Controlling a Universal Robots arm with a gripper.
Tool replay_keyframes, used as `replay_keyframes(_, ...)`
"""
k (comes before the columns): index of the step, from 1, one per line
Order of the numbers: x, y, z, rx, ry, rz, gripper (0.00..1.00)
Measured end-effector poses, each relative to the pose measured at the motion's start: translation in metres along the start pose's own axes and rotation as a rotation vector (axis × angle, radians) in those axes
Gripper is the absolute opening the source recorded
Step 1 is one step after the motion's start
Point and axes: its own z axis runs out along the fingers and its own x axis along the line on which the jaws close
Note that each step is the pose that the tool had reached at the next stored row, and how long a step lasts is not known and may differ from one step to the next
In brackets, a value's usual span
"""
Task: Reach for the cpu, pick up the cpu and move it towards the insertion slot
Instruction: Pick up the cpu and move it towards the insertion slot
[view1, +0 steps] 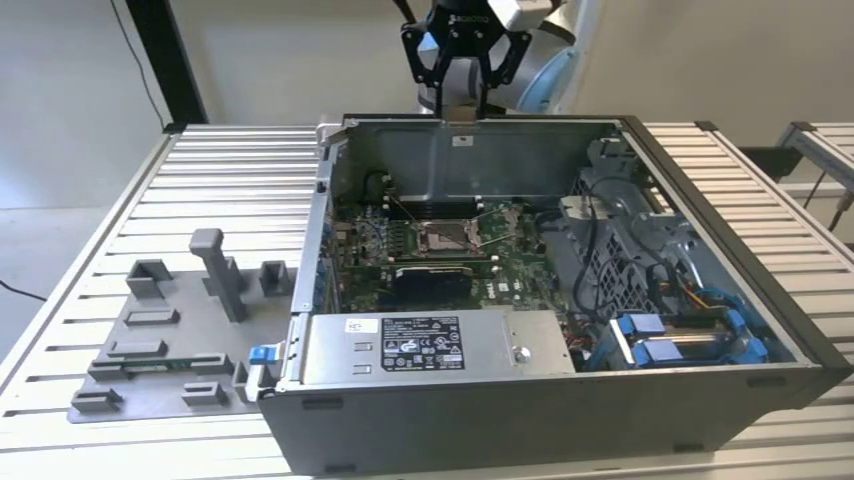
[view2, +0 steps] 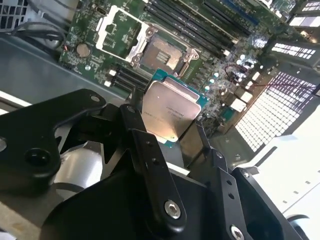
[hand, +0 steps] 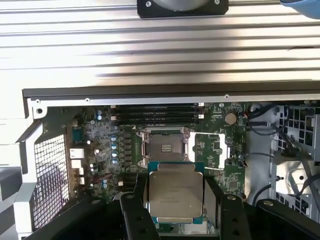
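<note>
My gripper (view1: 461, 100) hangs above the far wall of the open computer case, shut on the cpu (view1: 461, 113). In both wrist views the cpu (view2: 170, 111) (hand: 176, 194) is a flat square chip with a pale silver top and a green rim, clamped by its edges between the black fingers (view2: 134, 120) (hand: 138, 192). The insertion slot (view1: 442, 236) lies below on the green board, a square socket with a shiny metal frame and a brownish centre (view2: 161, 52) (hand: 165, 145). Its cover frame is swung open beside it (view2: 121, 25).
The case (view1: 747, 250) stands on a slatted aluminium table (view1: 227, 170). A grey fixture plate with raised blocks (view1: 174, 330) lies at the exterior view's left. Inside the case are a power supply (view1: 420, 345), cables (view1: 601, 230) and blue drive brackets (view1: 667, 345).
</note>
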Motion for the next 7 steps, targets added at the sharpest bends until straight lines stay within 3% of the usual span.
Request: replay_keyframes(7, 0.0000, 0.0002, 0.0000, 0.0000, -0.0004, 0.000, 0.00)
